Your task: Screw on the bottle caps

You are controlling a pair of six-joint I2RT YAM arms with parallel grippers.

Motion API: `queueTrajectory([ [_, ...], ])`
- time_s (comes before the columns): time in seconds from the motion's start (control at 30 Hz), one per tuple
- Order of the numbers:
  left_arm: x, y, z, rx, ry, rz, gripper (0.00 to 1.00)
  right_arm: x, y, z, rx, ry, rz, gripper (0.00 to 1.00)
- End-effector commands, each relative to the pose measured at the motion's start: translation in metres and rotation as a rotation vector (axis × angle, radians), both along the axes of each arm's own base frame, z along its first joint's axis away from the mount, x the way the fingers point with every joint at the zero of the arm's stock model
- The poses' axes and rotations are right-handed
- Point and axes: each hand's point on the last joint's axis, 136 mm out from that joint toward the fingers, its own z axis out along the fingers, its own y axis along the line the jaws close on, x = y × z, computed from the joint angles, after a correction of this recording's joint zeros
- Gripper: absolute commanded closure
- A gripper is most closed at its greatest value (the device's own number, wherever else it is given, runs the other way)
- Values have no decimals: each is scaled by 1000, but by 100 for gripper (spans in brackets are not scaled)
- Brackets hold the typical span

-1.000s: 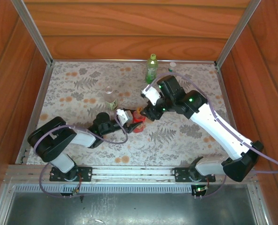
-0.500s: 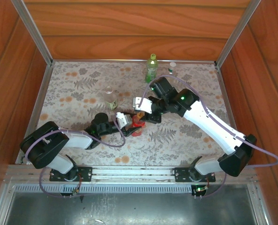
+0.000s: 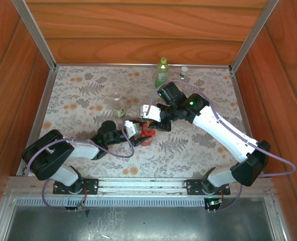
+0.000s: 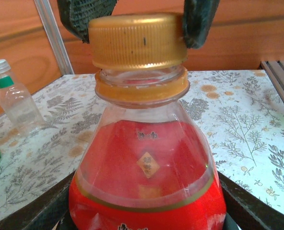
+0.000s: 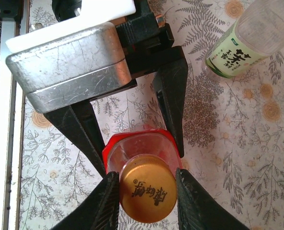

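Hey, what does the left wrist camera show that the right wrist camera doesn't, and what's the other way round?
Left wrist view: the red bottle from the side, with a strip of clear neck visible under the gold cap, plus a small white-capped bottle. Right wrist view: the cap's printed top from above, most of the left pincer, clamping the red bottle's body, and a green-labelled bottle. Both: the right pincer closed on the cap atop that red bottle.

Upright red bottle (image 4: 147, 191) bears a gold cap (image 4: 137, 40).
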Motion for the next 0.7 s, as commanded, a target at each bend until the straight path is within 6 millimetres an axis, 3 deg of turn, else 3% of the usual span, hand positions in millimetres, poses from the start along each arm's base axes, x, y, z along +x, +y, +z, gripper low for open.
queueTrajectory([
  [0.0,-2,-2,-8,27,18,-15,35,-7,0,-2,-18,30,27,70],
  [0.27,14,-2,3,-9,55,62,35,-1,-5,-14,-34,84,-112,72],
  [0.53,44,-8,9,-32,80,178,35,18,-9,-31,-20,319,-659,87],
  [0.67,56,-9,12,-39,73,240,35,27,-21,-43,-43,294,-908,91],
])
